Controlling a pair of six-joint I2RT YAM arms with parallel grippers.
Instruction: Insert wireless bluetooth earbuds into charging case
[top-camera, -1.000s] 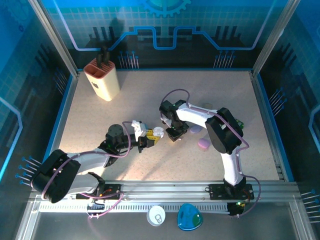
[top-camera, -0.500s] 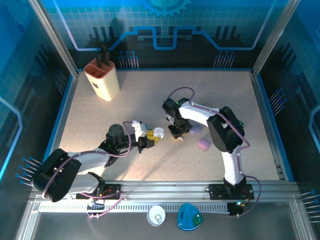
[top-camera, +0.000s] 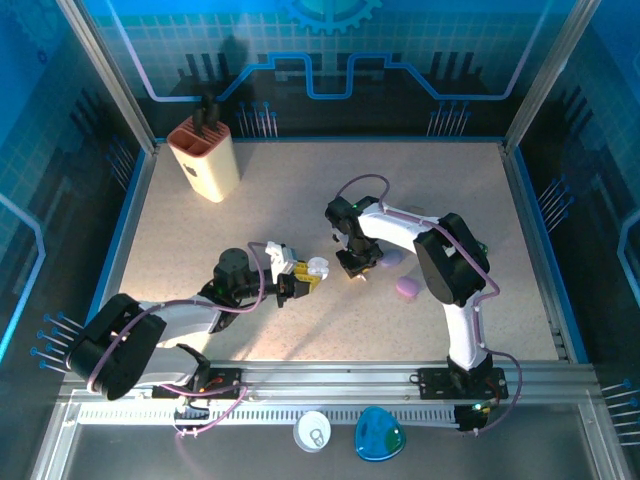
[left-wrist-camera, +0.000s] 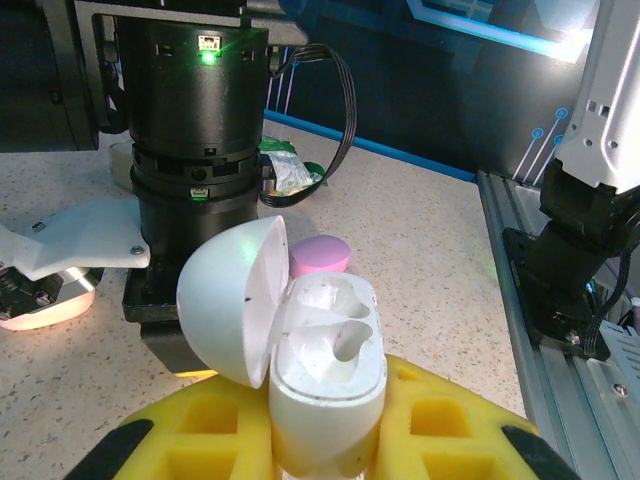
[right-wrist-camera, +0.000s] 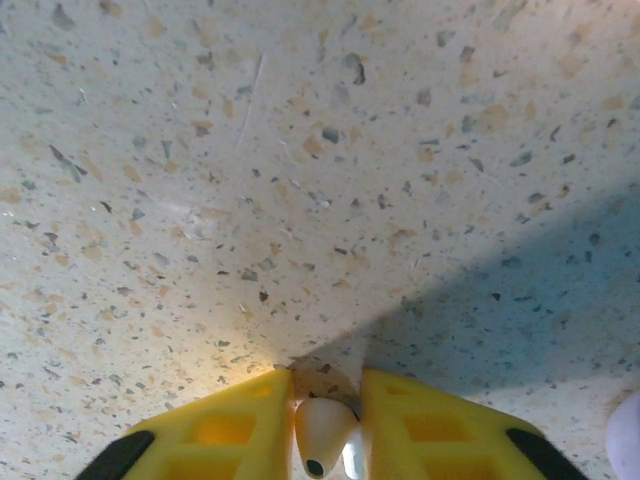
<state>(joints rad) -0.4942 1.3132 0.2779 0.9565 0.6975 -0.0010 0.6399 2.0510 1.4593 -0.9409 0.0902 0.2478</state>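
Left gripper: clamped on open white charging case — left wrist, lower centre.
Right gripper: part open around white earbud — right wrist, bottom edge.

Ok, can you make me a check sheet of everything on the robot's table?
Surface: speckled table, no spills seen.
Job's things: white case open, sockets look empty; white earbud out of it.
Clutter: pink case, beige holder, green packet.
Grippers: left gripper clamps the white case; right gripper is part open around the white earbud.
Cables: lavender cable loops above the right arm.
Surroundings: blue walls.
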